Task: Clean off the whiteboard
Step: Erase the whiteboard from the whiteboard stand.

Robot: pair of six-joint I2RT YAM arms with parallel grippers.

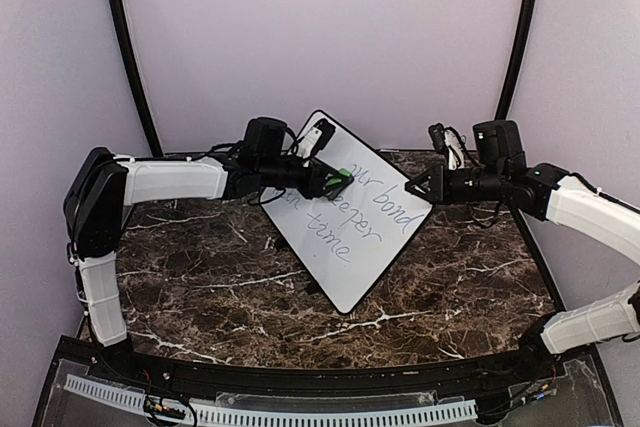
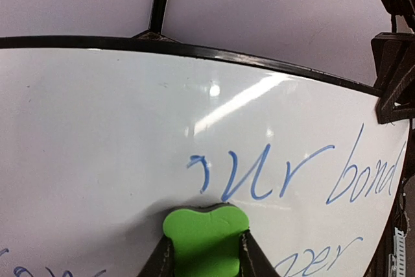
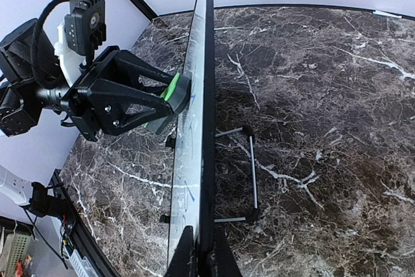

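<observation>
Green foam fills my left claw [image 2: 206, 246]: the fingers are pinched in tight on a small eraser [image 2: 205, 235], and nothing else is in that grip. The whiteboard [image 1: 352, 265] lies straight ahead of this claw, its face towards me. In the right wrist view the eraser's front edge seems to press on that face, though the angle is too steep for me to be sure.

In my left wrist view the eraser sits at bottom centre, just under the blue "our". "bond" runs off to the right edge of the frame and more words lie lower down. The upper left of the board is bare.

From above, the board is at centre frame, propped on a thin wire stand [image 3: 252, 174]. Its written lines, and I judge its long axis, slant from upper left to lower right. The wipe should follow that slant, and my left claw is the one at the face.

At the board's right corner, my right claw [image 1: 414, 189] is closed hard on the black frame, steadying it.

Below is a dark marble tabletop [image 1: 200, 282] with white veins, ringed by plain pale walls.
</observation>
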